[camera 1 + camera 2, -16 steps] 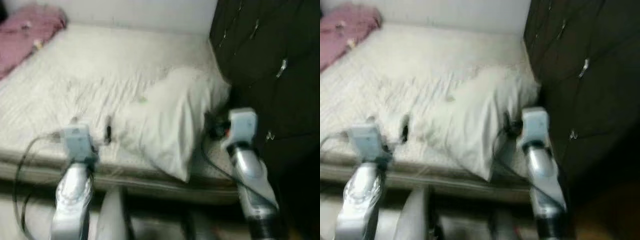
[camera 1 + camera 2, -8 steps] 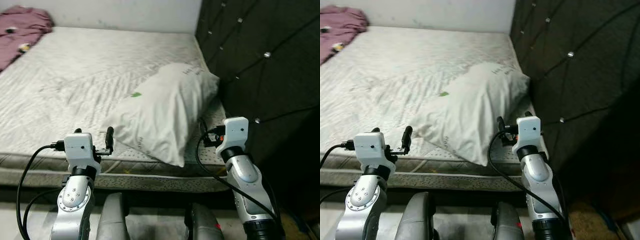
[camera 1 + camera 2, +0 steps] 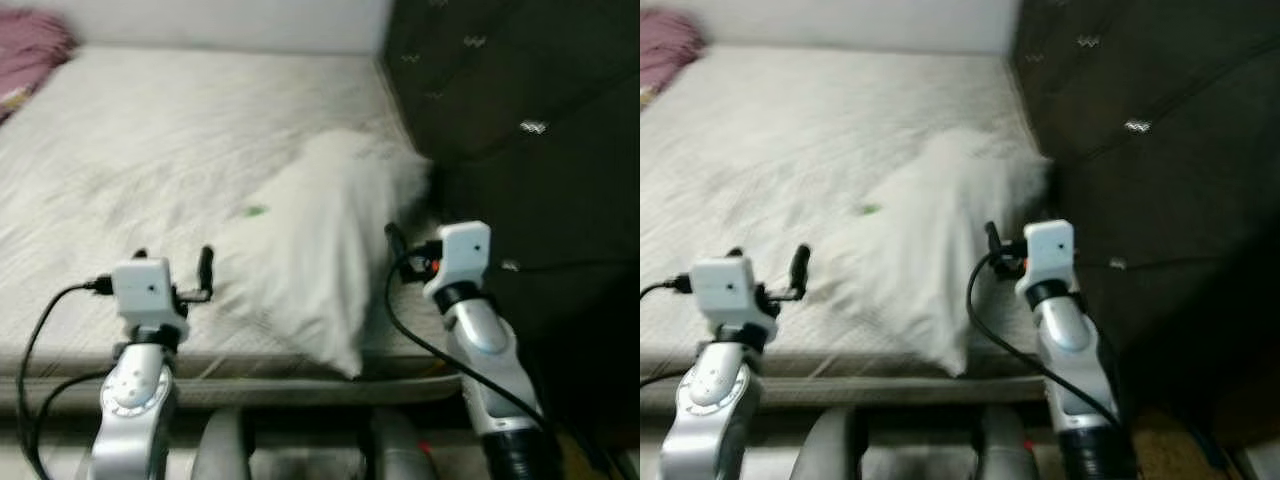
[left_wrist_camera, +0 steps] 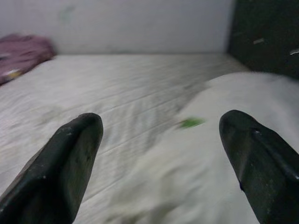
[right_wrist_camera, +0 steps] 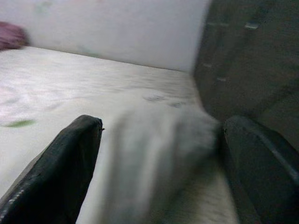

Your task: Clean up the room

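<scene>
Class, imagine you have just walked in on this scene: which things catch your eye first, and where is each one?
The white pillow stands out first, lying on the pale mattress up against the dark tufted headboard. Next come the two silver arms at the mattress's near edge: the left end effector beside the pillow, the right end effector between pillow and headboard, both open. A pink cloth lies in the far left corner.

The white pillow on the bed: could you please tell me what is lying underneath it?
The white pillow lies on the pale quilted mattress, beside the dark tufted headboard. Whatever may be between pillow and mattress is covered and cannot be seen.
</scene>
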